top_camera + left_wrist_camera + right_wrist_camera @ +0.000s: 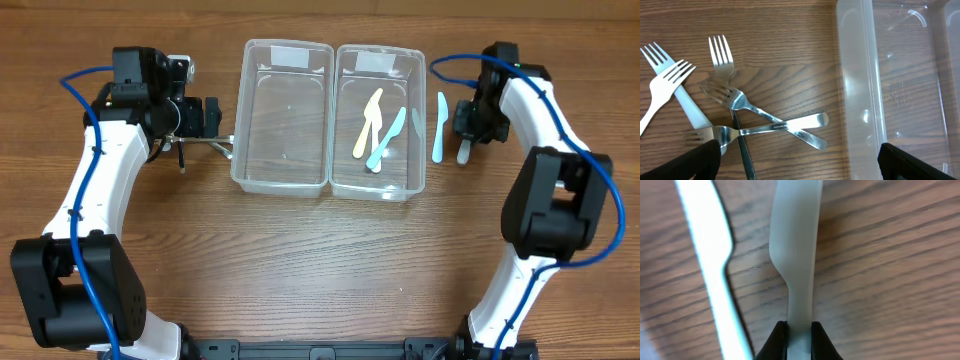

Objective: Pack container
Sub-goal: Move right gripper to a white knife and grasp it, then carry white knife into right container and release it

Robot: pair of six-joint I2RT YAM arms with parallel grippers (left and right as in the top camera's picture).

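The right end effector [799,336] is pinched shut on a smooth, flat white plastic knife [795,245], beside a pale blue knife [710,255] over the woodgrain worktop [890,280], just right of the clear, round-cornered container [378,195]. The left end effector [799,162] gapes fully, empty, above shiny metal forks [765,117].

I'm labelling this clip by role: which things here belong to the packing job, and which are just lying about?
Job: left container, right container, knives inside it, blue knife, white knife in the shut right gripper, metal forks, plastic forks.
Lying about: nothing visible.
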